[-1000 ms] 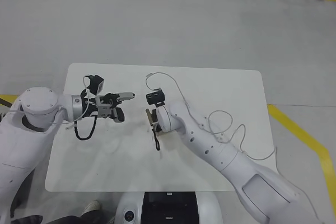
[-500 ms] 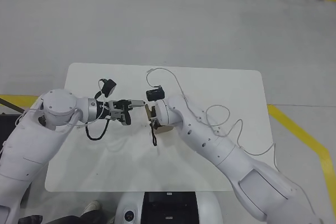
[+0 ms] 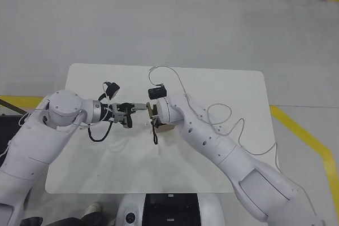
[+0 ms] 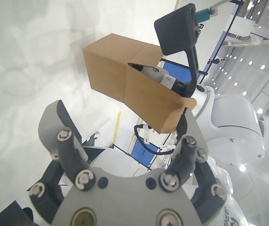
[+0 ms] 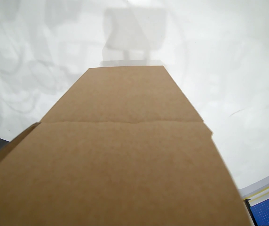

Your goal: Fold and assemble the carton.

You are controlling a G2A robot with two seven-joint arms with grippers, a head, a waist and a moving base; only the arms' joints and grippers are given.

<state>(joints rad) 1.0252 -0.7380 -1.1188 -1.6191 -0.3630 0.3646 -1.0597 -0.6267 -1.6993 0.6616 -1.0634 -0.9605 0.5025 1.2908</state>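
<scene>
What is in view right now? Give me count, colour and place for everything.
carton: one, brown, over the table's middle, held by the right gripper, one end flap open.
table: one, white, under both arms.
floor line: two stretches, yellow, on the grey floor at both sides of the table.
cable: one, white, looping along the right arm.
left gripper: one, black and silver, fingers open, just beside the carton's flap.
right gripper: one, silver, a finger inside the carton's open end.

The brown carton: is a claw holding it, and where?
The right gripper holds the carton at its open end, reaching inside; the left gripper is open, a fingertip by one flap.
</scene>
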